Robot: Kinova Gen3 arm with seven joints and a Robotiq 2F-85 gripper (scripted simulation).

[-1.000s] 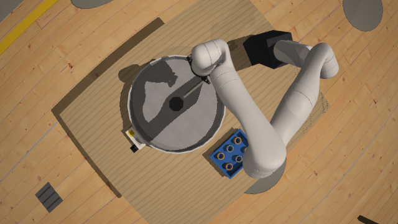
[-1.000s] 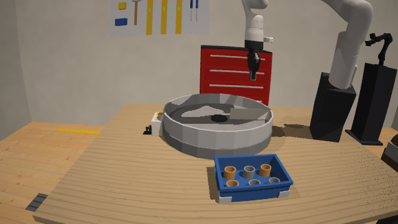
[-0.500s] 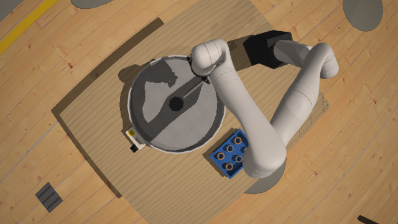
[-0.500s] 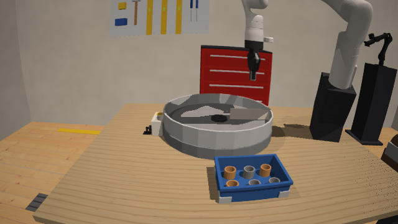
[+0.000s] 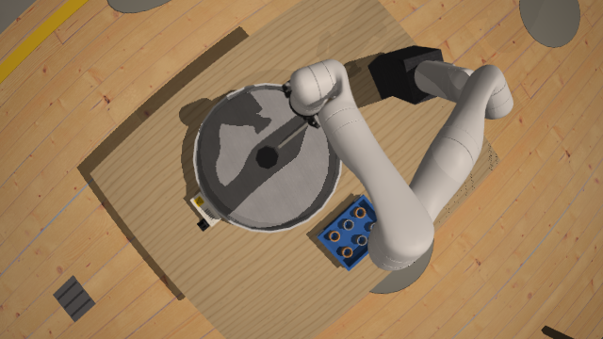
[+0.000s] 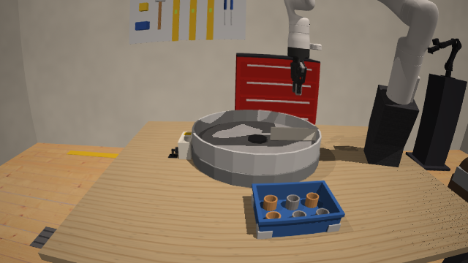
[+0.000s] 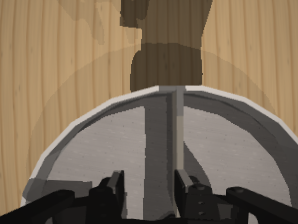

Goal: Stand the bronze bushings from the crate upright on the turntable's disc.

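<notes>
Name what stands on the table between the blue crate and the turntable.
Nothing does: in the exterior view only bare wood lies between the crate and the turntable.

You have a pale wooden table [image 6: 153, 204] with fine grain lines carrying everything, and near its middle rests the round grey turntable [image 6: 256, 166] with a small white control box [image 6: 183, 143] touching its left side. Toward the front edge, just beside the turntable, you see the blue crate [image 6: 297, 223] sitting flat on its light grey feet. At the far right of the table stands the arm's black pedestal [image 6: 389, 135], well apart from the crate.
</notes>
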